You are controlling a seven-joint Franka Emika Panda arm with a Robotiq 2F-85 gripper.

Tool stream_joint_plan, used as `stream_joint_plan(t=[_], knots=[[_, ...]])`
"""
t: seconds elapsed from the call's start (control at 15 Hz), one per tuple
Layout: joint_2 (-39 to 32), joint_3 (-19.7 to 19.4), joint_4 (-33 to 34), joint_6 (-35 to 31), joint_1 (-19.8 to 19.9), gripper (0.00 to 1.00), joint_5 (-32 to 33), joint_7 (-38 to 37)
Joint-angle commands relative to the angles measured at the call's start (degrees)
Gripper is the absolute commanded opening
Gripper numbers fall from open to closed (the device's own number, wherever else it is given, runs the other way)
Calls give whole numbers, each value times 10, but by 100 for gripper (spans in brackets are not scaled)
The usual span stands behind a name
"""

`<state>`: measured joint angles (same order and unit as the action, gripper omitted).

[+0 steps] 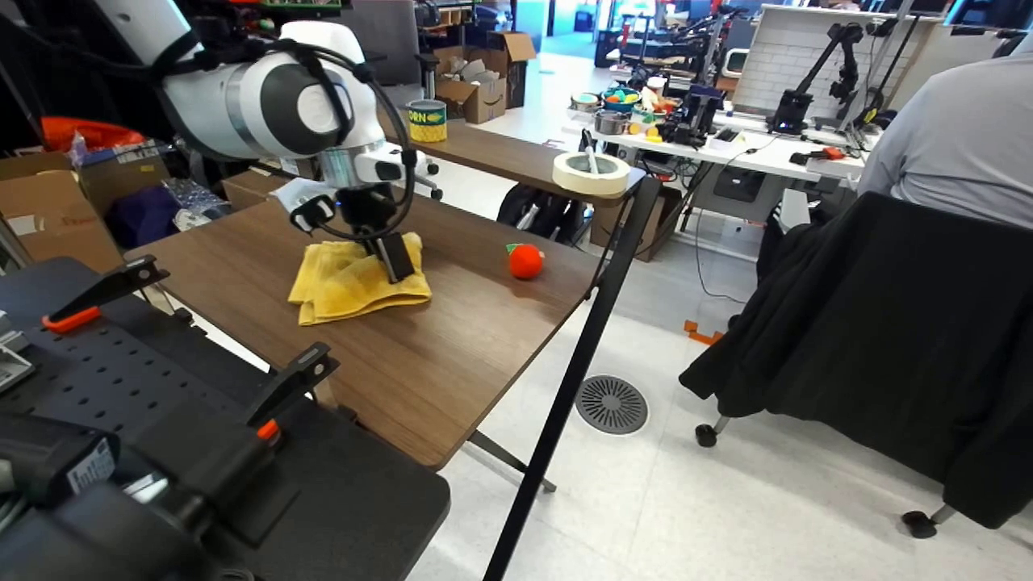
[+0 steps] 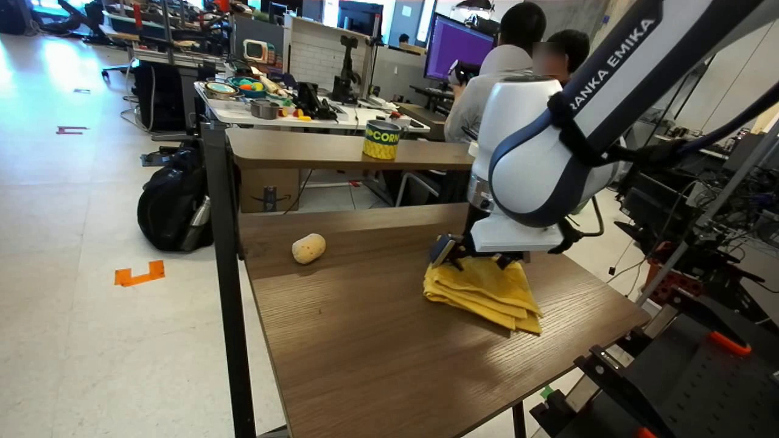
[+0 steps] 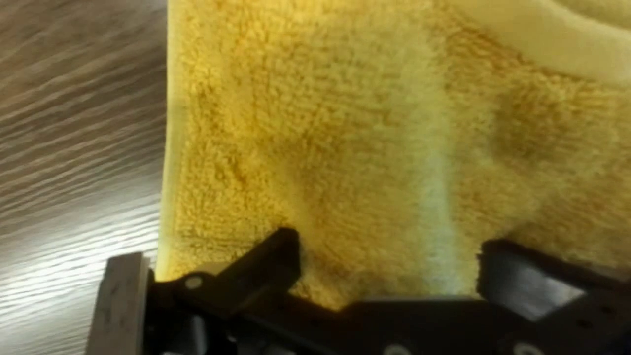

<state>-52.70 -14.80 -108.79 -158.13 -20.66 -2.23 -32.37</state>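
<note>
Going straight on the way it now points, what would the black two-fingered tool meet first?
The folded yellow terry towel below the tool; they may be touching, but depth is unclear. Beneath lies the brown wood-grain tabletop.

Colouring of the hand, the folded towel and the tabletop.

Towel: golden yellow, with a paler hem in the wrist view. Tabletop: brown with parallel wood-grain streaks. Hand: mainly black. Arm: white with dark bands. Popcorn tin: yellow lettering on a dark greenish band, above a mottled yellow base. In an exterior view, a ball is orange-red with green at its top; in an exterior view, a potato-like lump is tan with darker specks. Tape roll: cream.
</note>
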Motion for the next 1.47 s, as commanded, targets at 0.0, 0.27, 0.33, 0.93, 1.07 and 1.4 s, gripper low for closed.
stream_joint_plan(t=[0.0, 0.27, 0.33, 0.93, 1.07, 1.4], knots=[[-66, -28, 38, 9, 49, 100, -18, -32], [-88, -46, 59, 20, 103, 100, -39, -64], [-96, -44, 73, 28, 119, 100, -46, -73], [-23, -71, 20, 43, 95, 100, 5, -55], [-23, -108, -16, 17, 72, 100, 53, -46], [-30, -141, -73, -83, 55, 100, 89, -55]])
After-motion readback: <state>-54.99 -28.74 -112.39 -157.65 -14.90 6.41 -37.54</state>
